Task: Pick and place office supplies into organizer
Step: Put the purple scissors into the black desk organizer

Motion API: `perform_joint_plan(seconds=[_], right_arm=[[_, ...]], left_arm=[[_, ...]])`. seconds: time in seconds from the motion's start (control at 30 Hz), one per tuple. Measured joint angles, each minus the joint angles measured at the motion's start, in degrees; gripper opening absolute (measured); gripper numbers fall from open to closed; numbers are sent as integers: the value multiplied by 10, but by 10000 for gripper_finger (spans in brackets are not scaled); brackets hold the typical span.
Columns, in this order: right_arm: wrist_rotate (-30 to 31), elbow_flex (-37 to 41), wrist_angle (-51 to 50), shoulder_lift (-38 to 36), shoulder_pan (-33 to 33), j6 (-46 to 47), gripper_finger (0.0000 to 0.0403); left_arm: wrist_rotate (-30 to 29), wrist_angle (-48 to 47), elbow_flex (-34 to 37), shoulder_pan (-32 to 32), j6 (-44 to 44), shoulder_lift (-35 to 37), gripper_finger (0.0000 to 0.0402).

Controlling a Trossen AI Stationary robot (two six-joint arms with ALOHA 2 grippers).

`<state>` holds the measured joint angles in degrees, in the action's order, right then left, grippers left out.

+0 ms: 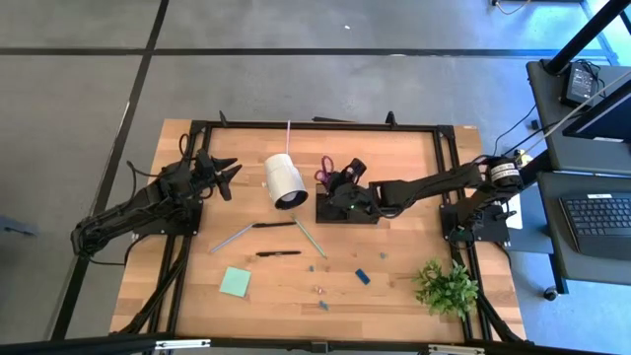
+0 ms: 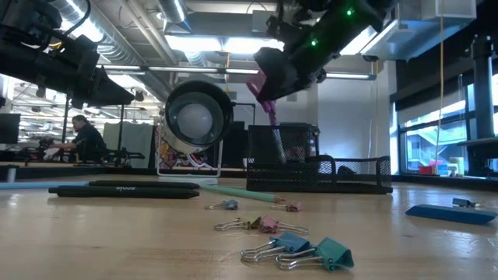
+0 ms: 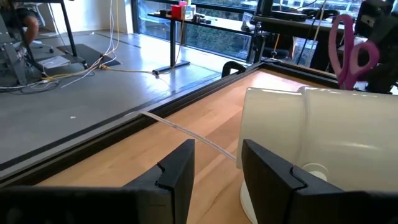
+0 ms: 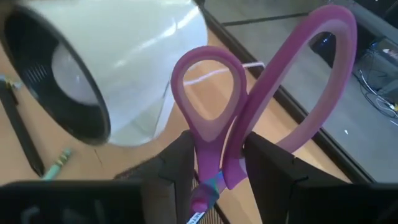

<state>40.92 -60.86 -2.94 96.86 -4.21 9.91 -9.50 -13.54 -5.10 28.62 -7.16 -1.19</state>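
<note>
My right gripper [image 1: 342, 185] hangs over the black mesh organizer [image 1: 347, 209], just right of the table's middle, shut on the purple-handled scissors [image 4: 214, 93]. In the low view the scissors' blades [image 2: 276, 132] point down behind the organizer's mesh wall [image 2: 311, 167]. My left gripper [image 3: 217, 165] waits at the far left, open, with nothing between its fingers. Pens [image 1: 276, 253] and a light green pencil [image 1: 309, 237] lie flat on the wood, as does the mint sticky-note pad [image 1: 235, 282]. Blue bits [image 1: 363, 277] and clips [image 2: 299, 250] lie nearer the front edge. My right gripper pinches the scissors between its two fingers [image 4: 180, 165], just below the finger loops where the two handles meet [image 4: 214, 180]. The fingers come from the table's right, slanting down. The scissors hang upright, loops up and blades down inside the organizer; whether the tips touch its floor is hidden.
A white lamp stands between the two grippers, close to the organizer's left. A green plant [image 1: 446, 286] stands at the near right corner. A thin rod [image 1: 288, 136] lies by the far edge. Bare wood shows at the table's near left.
</note>
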Motion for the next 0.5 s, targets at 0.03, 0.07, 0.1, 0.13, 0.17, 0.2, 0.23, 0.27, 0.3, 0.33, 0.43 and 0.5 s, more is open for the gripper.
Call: perform_joint_plan(seconds=[0.03, 0.07, 0.1, 0.13, 0.17, 0.2, 0.23, 0.27, 0.3, 0.33, 0.43, 0.5], right_arm=[[0, 0, 0, 5, -1, 0, 131], [0, 0, -2, 8, -2, 0, 131], [0, 0, -3, 12, -2, 0, 131], [0, 0, -2, 14, -2, 0, 131], [0, 0, -5, 14, -2, 0, 131], [0, 0, -8, 14, -2, 0, 131], [0, 0, -8, 15, -2, 0, 131], [0, 0, -10, 15, -2, 0, 131], [0, 0, -12, 15, -2, 0, 131], [0, 0, -13, 15, -2, 0, 131], [0, 0, -15, 16, -2, 2, 131], [0, 0, -19, 16, -2, 6, 131]], left_arm=[[0, 0, 0, 0, 0, 0, 127], [0, 0, 0, 0, 0, 0, 127], [0, 0, 0, 0, 0, 0, 127], [0, 0, 0, 0, 0, 0, 127], [0, 0, 0, 0, 0, 0, 127], [0, 0, 0, 0, 0, 0, 127], [0, 0, 0, 0, 0, 0, 127], [0, 0, 0, 0, 0, 0, 127], [0, 0, 0, 0, 0, 0, 127], [0, 0, 0, 0, 0, 0, 127], [0, 0, 0, 0, 0, 0, 127], [0, 0, 0, 0, 0, 0, 127]])
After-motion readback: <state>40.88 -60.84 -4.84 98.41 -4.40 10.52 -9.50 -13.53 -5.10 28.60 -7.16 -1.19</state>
